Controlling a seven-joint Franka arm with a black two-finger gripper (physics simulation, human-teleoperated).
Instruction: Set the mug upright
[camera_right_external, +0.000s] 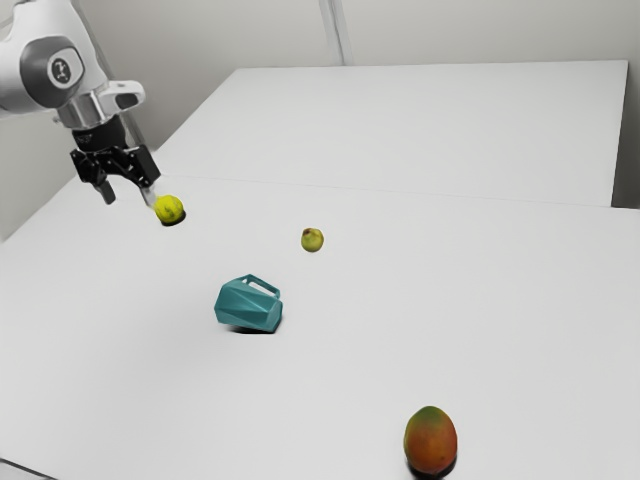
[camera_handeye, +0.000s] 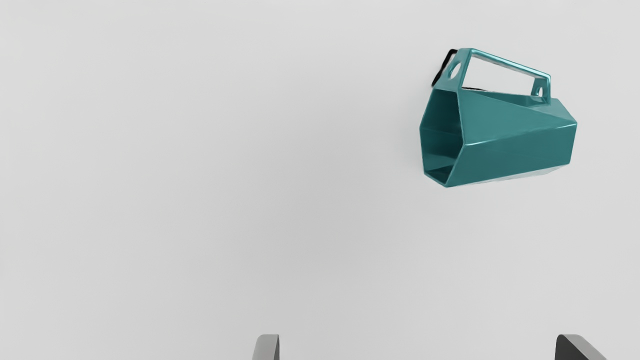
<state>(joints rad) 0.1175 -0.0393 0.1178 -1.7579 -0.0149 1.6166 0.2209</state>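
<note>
1. Exterior view, nearest corner on its left: a thin dark line (camera_right_external: 28, 469) cuts across the very edge of what I can see.
2. Close by, toward the exterior view's right, a mango (camera_right_external: 430, 440), orange-red with a green top, sits on the smooth white tabletop (camera_right_external: 540, 320), a dark shadow at its foot.
3. Farther in lies the teal faceted mug (camera_right_external: 248, 307), on its side on the tabletop, with its looped handle (camera_right_external: 262, 284) on the upper side. The wrist view looks partly into its open mouth (camera_handeye: 441, 135).
4. Past the mug is a small yellow-green fruit (camera_right_external: 312, 240) with a brownish spot.
5. Beyond that, toward the exterior view's left, a bright yellow round object (camera_right_external: 169, 209) rests near the gripper (camera_right_external: 128, 196); whether they touch, I can't tell.
6. As for the claw, it is open: in the wrist view its fingers (camera_handeye: 267, 348) stand wide apart with nothing gripped, well away from the mug.
7. A faint seam (camera_right_external: 400, 191) crosses the white expanse, which carries on plain and matte to a straight far edge.
8. Behind it all rise pale grey walls (camera_right_external: 480, 30), with a narrow upright strip (camera_right_external: 336, 32) running down one of them.
</note>
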